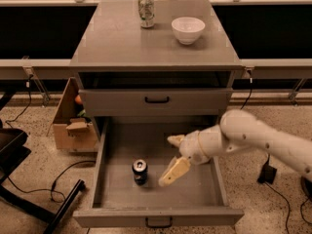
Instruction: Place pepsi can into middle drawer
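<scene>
Nearest the camera, below the fingers, runs the front of the middle drawer [122, 216], pulled fully out, with a small black handle [158, 222] at its centre and a flat grey floor inside. On that floor the pepsi can [140, 172] stands upright, just left of the lower finger [173, 172] and not touching it; its silver top faces up and its logo is too dark to make out. The gripper [171, 156] hangs over the drawer's right half with its two pale fingers spread apart and nothing between them. To the right of the fingers the white arm [253, 140] covers part of the drawer's right wall and is cut off by the frame's edge. Left of the fingers, outside the drawer, a black chair base [44, 204] and a cable [61, 177] lie on the speckled floor [273, 213], the chair cut off at the edge, and a cardboard box [73, 130] holds things that are hard to tell apart. Beyond the fingers is the closed upper drawer [156, 101], with a dark gap above it. Farther back, on the grey cabinet top [112, 43], stand a pale can [146, 11] and a white bowl [188, 29], the bowl to the right.
</scene>
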Controlling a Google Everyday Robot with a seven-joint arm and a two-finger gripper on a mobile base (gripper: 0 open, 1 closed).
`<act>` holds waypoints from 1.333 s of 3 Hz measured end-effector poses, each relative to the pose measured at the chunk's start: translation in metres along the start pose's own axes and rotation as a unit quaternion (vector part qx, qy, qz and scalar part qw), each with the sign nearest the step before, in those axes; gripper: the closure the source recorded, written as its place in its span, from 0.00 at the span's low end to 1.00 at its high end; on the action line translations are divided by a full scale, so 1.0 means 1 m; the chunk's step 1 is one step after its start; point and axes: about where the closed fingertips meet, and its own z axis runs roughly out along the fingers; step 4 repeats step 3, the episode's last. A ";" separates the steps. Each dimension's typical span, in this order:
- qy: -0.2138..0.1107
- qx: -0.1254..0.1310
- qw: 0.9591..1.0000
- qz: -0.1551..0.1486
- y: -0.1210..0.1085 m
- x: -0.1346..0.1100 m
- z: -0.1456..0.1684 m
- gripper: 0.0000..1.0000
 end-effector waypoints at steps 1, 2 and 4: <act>0.081 0.064 0.994 -0.028 -0.026 -0.043 -0.071 0.00; 0.181 0.143 0.972 -0.043 -0.054 -0.073 -0.127 0.00; 0.232 0.175 0.956 -0.039 -0.070 -0.073 -0.142 0.00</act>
